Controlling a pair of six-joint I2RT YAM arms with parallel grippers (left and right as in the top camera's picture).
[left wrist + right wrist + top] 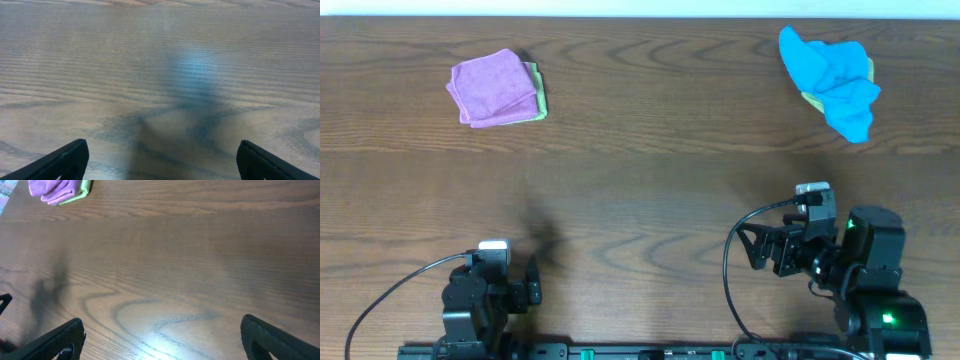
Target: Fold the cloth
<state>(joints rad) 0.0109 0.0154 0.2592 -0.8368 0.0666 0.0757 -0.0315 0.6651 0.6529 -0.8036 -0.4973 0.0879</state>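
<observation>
A crumpled blue cloth lies at the far right of the table on a yellow-green cloth. A folded purple cloth lies at the far left on a folded yellow-green cloth. The purple cloth also shows in the right wrist view. My left gripper is open and empty near the front left edge; in its wrist view only bare wood lies between the fingers. My right gripper is open and empty at the front right, also over bare wood in its wrist view.
The wooden table spreads between the cloths and the arms. Cables loop beside both arm bases at the front edge.
</observation>
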